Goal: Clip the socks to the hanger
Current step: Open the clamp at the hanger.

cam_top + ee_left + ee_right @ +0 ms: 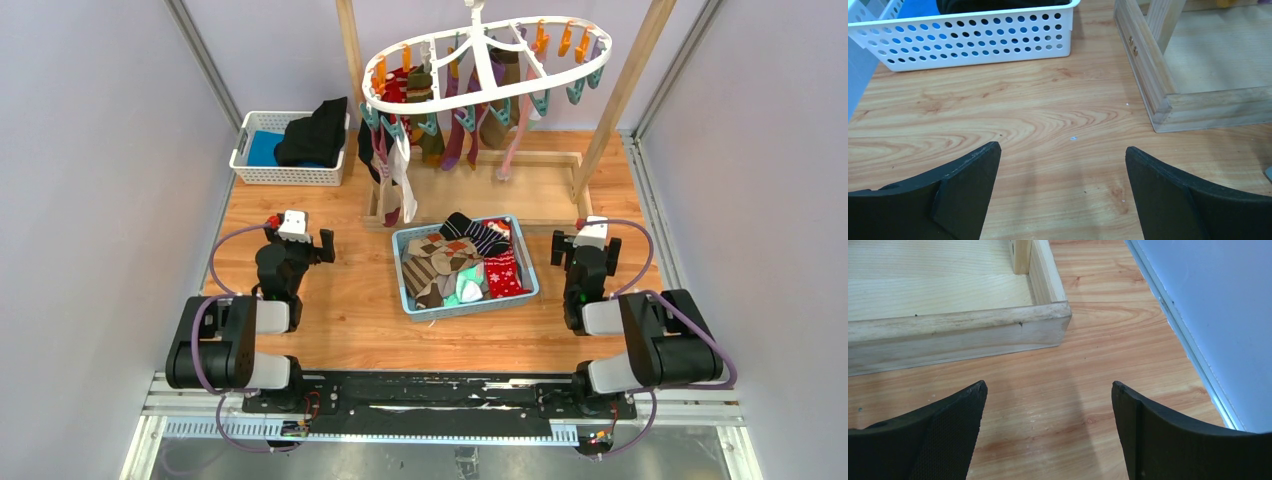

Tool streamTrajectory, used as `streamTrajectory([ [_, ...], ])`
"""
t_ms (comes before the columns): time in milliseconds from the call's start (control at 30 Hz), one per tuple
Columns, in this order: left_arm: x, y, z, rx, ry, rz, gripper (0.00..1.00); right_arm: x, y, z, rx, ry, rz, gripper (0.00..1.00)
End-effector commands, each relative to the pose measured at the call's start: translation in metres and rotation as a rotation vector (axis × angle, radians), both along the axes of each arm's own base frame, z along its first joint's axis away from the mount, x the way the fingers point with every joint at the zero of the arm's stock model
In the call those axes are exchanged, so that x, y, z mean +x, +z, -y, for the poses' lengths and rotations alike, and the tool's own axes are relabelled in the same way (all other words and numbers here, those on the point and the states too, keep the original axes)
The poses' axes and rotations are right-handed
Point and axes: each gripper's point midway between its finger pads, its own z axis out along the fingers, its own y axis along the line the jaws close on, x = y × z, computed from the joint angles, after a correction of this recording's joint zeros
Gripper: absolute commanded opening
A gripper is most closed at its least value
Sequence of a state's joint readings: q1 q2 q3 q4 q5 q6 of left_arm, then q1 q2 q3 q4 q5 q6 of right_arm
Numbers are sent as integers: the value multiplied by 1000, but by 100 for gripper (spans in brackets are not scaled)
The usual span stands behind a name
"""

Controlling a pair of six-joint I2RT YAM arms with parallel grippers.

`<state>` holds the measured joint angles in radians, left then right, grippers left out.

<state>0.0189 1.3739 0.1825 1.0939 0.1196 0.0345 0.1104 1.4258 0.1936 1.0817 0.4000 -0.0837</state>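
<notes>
Loose socks (462, 262) of mixed patterns fill a blue basket (529, 262) at the table's middle. The white oval hanger (488, 62) with orange and teal clips hangs from a wooden frame at the back; several socks (470, 135) dangle from its clips. My left gripper (297, 232) is open and empty, left of the basket; its fingers (968, 180) hover over bare wood. My right gripper (588, 238) is open and empty, right of the basket; its fingers (953, 420) hover over bare wood beside the frame's base.
A white perforated basket (290, 174) at the back left holds a black garment (315, 132) and a blue cloth; it also shows in the left wrist view (973, 42). The wooden frame base (470, 212) stands behind the blue basket. Grey walls close both sides.
</notes>
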Motion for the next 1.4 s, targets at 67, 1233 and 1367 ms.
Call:
streamTrajectory([
  [67, 0, 26, 3, 19, -22, -7, 100, 6, 36, 0, -37, -38, -15, 93],
  [1233, -56, 104, 41, -117, -235, -507, 100, 8, 61, -288, 249, 799, -448, 71],
  [1367, -61, 103, 44, -125, -252, -523, 100, 13, 54, -313, 188, 856, -471, 68],
])
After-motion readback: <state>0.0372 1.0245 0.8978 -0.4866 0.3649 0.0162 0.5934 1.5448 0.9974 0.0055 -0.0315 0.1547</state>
